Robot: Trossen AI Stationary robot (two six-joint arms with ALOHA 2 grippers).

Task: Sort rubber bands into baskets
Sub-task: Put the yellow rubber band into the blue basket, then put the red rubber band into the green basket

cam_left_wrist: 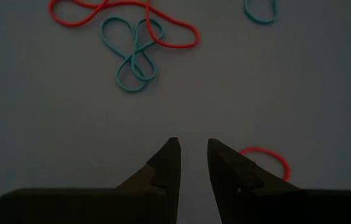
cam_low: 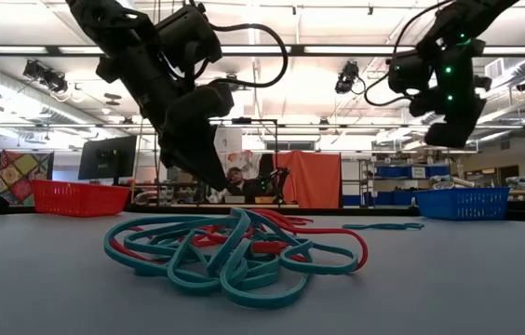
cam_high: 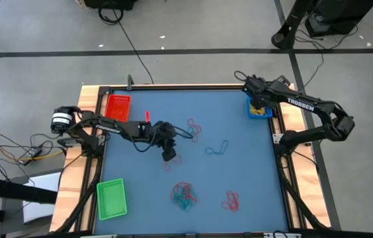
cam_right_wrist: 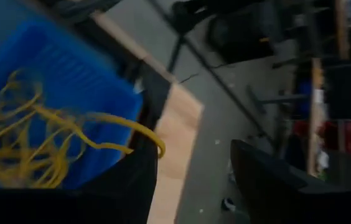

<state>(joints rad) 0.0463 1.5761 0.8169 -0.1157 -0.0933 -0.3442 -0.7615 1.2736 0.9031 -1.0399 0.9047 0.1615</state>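
Observation:
My left gripper [cam_high: 168, 157] hangs over the middle of the blue table, its fingers a little apart and empty [cam_left_wrist: 193, 158]. A small red rubber band [cam_left_wrist: 266, 159] lies on the table beside one finger. A red and teal tangle [cam_left_wrist: 135, 43] lies farther off. My right gripper [cam_high: 259, 104] is open over the blue basket [cam_high: 261, 111] at the far right corner. The basket holds several yellow bands [cam_right_wrist: 20, 143]. The red basket [cam_high: 118, 107] stands at the far left, the green basket [cam_high: 112, 198] at the near left. My right gripper: a yellow strand [cam_right_wrist: 144, 134] reaches out of the blue basket to the tip of one finger [cam_right_wrist: 139, 174]. I cannot tell whether it touches that finger. Nothing lies between the two fingers.
Other bands lie on the table: a teal one [cam_high: 217, 150], a red and teal pile [cam_high: 184, 195] near the front, also close in the low view [cam_low: 235, 251], and a red one [cam_high: 231, 201]. Wooden rails [cam_high: 87, 158] edge the table.

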